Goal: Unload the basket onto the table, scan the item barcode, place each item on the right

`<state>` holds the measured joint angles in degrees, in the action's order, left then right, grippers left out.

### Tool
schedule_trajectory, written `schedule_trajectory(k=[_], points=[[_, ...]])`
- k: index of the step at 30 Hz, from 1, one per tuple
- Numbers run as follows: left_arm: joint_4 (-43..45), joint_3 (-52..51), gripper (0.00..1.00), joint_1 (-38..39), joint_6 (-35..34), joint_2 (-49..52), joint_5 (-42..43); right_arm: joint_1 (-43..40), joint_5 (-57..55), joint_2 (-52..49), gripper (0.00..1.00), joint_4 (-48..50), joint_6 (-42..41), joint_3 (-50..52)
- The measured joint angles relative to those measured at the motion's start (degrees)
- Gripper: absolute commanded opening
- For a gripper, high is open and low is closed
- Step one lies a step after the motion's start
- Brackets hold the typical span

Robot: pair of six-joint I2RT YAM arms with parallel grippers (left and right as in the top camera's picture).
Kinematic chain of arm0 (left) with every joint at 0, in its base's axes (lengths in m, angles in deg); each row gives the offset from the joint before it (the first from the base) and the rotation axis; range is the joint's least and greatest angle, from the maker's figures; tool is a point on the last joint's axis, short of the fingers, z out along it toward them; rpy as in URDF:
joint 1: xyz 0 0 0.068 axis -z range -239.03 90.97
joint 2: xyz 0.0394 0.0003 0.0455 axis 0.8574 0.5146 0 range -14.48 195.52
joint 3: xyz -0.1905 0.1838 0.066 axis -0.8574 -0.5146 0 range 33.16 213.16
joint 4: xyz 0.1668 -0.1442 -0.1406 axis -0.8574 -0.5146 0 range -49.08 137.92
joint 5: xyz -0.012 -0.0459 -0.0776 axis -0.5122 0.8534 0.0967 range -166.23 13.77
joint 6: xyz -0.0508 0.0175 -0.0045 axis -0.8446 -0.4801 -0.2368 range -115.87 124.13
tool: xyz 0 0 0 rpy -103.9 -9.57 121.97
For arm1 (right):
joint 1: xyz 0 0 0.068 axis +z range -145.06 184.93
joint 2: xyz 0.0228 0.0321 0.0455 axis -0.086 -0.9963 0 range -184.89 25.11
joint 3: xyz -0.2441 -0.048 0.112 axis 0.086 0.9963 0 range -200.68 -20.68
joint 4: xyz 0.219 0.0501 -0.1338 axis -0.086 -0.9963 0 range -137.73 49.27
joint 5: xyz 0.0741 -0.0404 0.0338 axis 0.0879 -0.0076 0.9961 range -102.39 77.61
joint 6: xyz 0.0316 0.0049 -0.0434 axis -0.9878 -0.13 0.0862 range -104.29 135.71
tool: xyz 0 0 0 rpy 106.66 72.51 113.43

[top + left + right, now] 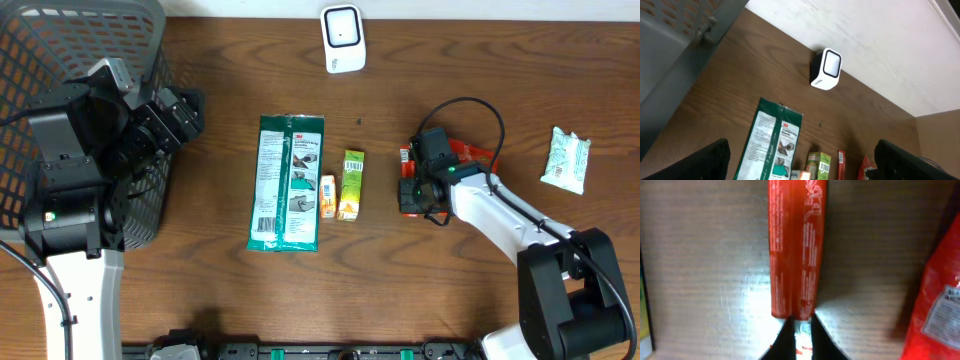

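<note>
Red pack [797, 250] lay flat on the table [700, 255], its near end at the tips of the right gripper [799, 323], whose fingers were almost shut, pinching it or not I could not tell, while the left gripper [183, 113] was wide open and empty.

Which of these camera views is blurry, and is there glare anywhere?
Right wrist view: the red pack is soft and its print is unreadable; a bright glare patch lies on the table beside the pack's near end. Left wrist view: the white scanner is fairly sharp; the white surface behind the table is bright. Overhead view: even light, only soft shadows.
</note>
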<state>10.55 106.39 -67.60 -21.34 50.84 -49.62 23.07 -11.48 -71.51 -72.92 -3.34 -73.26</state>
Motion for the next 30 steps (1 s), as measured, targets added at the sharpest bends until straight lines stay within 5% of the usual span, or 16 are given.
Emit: schedule_trajectory(k=[4,10,30], points=[[0.0,0.0,0.93,0.0,0.0,0.0,0.0,-0.9,0.7,0.4,0.33,-2.4,0.3,-2.1],[0.0,0.0,0.93,0.0,0.0,0.0,0.0,-1.0,0.9,2.4,0.34,-4.0,0.6,-3.6],[0.0,0.0,0.93,0.0,0.0,0.0,0.0,-1.0,2.1,1.4,0.1,6.6,-0.2,4.0]])
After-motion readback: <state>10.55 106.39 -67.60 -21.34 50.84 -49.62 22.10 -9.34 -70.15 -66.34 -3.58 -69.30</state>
